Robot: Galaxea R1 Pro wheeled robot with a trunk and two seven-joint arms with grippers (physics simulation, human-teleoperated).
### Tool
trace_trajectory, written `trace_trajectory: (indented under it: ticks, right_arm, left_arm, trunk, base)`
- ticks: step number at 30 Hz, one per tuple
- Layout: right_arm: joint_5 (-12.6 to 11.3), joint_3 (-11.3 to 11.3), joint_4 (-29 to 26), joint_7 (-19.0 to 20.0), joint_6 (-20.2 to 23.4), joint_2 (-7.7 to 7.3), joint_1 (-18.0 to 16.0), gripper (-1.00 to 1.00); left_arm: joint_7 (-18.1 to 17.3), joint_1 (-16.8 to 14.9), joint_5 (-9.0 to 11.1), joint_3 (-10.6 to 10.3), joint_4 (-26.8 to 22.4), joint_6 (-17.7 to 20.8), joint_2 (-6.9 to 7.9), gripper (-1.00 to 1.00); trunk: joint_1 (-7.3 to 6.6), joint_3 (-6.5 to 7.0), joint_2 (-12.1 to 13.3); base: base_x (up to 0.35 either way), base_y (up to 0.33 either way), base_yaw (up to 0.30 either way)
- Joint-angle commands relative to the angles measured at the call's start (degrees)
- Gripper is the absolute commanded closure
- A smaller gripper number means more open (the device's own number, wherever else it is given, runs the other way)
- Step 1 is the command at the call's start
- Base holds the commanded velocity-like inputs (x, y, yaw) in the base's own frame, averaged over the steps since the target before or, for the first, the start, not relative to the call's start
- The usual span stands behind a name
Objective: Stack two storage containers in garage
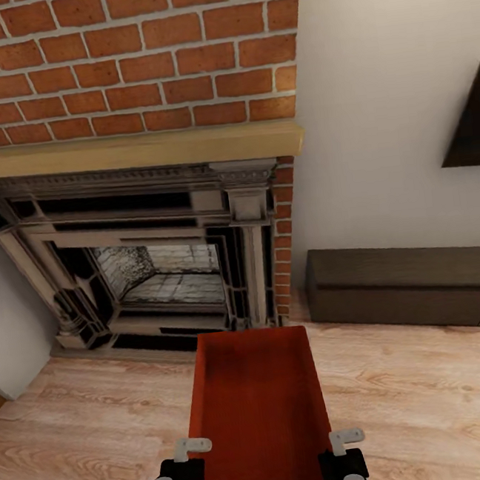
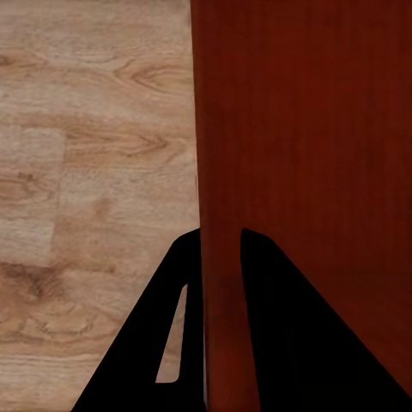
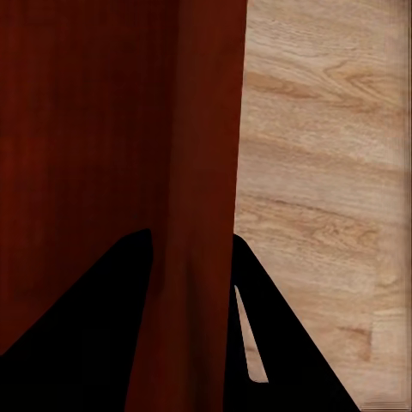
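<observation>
One orange-red storage container (image 1: 256,410) hangs in front of me above the living room's light wood-plank flooring (image 1: 430,405), its long side pointing at the fireplace. My left gripper (image 1: 185,464) is shut on its left wall near the close end. My right gripper (image 1: 343,452) is shut on its right wall opposite. In the left wrist view the left gripper (image 2: 221,253) pinches the container's wall (image 2: 220,172) between two dark fingers (image 2: 146,352). The right wrist view has the right gripper (image 3: 190,253) clamped on the other wall (image 3: 206,129) in the same way.
A red-brick fireplace (image 1: 130,59) with a wooden mantel (image 1: 133,152) and a dark hearth opening stands straight ahead. A long low dark-brown cabinet (image 1: 410,291) runs along the white wall at the right, beneath the corner of a black TV (image 1: 474,124). Wood flooring lies to both sides.
</observation>
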Motion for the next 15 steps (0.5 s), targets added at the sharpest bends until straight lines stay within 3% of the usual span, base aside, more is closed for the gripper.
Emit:
trace_trajectory:
  ticks: [1,8,15]
  right_arm:
    - [-0.4,-0.4,-0.3,-3.2,-0.2,0.06,-0.1,1.0]
    - [-0.4,-0.4,-0.3,-3.2,-0.2,0.04,-0.1,1.0]
    - [-0.4,-0.5,-0.3,-3.1,-0.4,-0.01,-0.1,1.0]
  left_arm:
    - [0.8,0.1,-1.2,-0.7,-0.1,0.4,-0.03,1.0]
    - [0.8,0.1,-1.2,-0.7,-0.1,0.4,-0.05,1.0]
    - [0.7,0.1,-1.2,-0.8,-0.1,0.4,-0.05,1.0]
  trunk:
    - [0.0,-0.04,0.0]
    - [0.0,0.12,0.0]
    - [0.0,0.14,0.0]
  base:
    - [0.0,0.0,-0.261]
    - [0.0,0.0,-0.254]
    - [0.0,0.0,-0.034]
